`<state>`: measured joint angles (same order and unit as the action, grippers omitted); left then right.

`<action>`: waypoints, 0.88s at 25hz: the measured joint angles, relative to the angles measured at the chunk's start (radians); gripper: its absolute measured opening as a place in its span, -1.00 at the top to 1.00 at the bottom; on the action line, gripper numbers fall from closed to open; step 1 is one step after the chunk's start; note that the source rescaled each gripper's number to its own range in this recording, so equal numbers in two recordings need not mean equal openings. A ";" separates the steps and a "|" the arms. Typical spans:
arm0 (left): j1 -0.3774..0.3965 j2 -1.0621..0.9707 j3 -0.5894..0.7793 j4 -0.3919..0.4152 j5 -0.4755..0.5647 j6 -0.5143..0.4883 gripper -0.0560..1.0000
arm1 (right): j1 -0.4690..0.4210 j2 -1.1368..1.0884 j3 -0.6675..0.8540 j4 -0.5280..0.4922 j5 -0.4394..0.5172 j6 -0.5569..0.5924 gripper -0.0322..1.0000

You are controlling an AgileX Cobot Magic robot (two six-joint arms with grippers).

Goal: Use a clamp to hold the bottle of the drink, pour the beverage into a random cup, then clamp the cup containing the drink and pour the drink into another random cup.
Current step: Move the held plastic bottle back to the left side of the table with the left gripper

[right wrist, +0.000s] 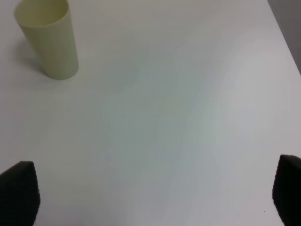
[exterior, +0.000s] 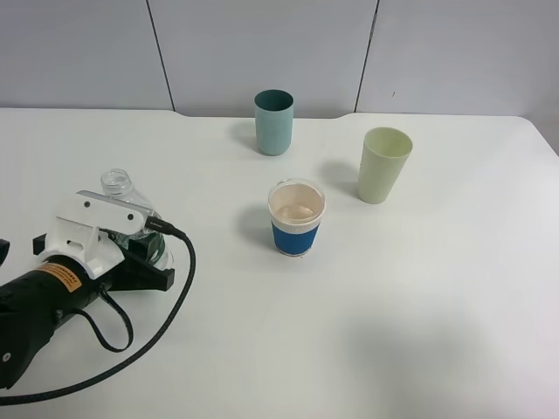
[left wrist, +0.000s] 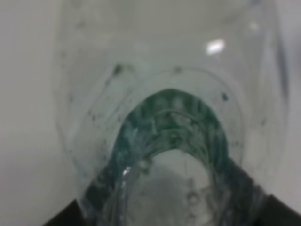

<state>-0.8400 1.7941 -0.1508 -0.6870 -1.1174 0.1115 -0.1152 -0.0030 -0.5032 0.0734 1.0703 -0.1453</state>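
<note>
Jaws of the left clamp point(exterior: 150, 255) are closed on the upright bottle point(exterior: 120, 194) at the near left of the table point(exterior: 393, 332). Beyond stands the blue-banded cup point(exterior: 296, 229), then the pale green cup point(exterior: 382, 170), the teal cup point(exterior: 273, 127) farthest. The right clamp point(right wrist: 153, 202) gapes wide above the table.

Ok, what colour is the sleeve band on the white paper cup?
Blue band around the cup, clearest in the exterior high view.
</note>
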 joint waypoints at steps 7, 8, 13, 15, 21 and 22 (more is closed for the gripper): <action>0.000 0.009 0.000 0.002 -0.009 -0.004 0.89 | 0.000 0.000 0.000 0.000 0.000 0.000 -1.00; 0.000 0.009 0.000 0.002 -0.009 -0.005 0.89 | 0.000 0.000 0.000 0.000 0.000 0.000 -1.00; 0.000 0.009 0.000 0.011 -0.011 -0.005 0.63 | 0.000 0.000 0.000 0.000 0.000 0.000 -1.00; 0.000 0.009 0.000 0.016 -0.011 -0.005 -0.12 | 0.000 0.000 0.000 0.000 0.000 0.000 -1.00; 0.000 0.009 0.000 0.017 -0.020 -0.005 -0.96 | 0.000 0.000 0.000 0.000 0.000 0.000 -1.00; 0.000 0.009 0.000 0.017 -0.020 -0.005 -0.97 | 0.000 0.000 0.000 0.000 0.000 0.000 -1.00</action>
<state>-0.8400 1.8031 -0.1508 -0.6701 -1.1370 0.1066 -0.1152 -0.0030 -0.5032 0.0734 1.0703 -0.1453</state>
